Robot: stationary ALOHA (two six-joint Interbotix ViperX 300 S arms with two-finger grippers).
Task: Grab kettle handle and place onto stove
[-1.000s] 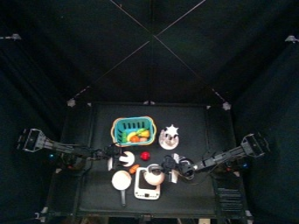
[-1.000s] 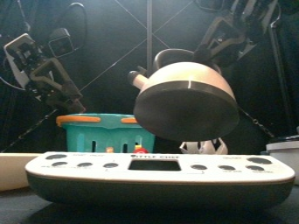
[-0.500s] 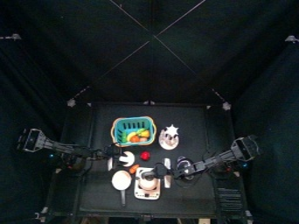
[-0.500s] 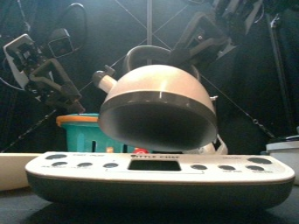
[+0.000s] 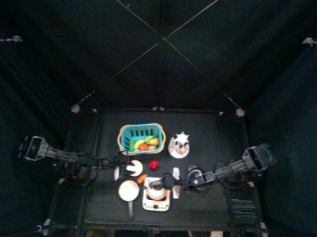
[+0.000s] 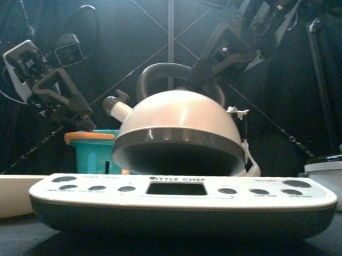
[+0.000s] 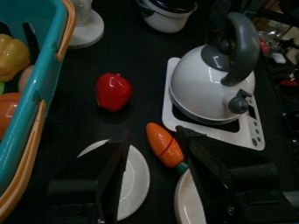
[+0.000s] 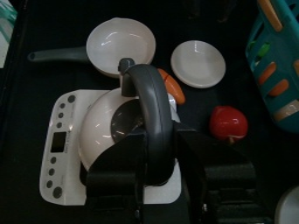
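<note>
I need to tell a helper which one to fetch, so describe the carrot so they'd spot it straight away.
Start at the white stove with the kettle on it. Just beside the stove's edge lies the carrot, between a white plate and a white frying pan. It is long and orange with a green end, unlike the round red fruit nearby.

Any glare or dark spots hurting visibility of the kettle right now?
Front view: soft highlight across the kettle, underside in shadow. Top view: table dim, kettle tiny. Right wrist view: evenly lit, handle clear between the right claw.

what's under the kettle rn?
The white stove. The kettle covers most of its face, so only the control strip and edges show. Actual contact between base and stove can't be confirmed.
</note>
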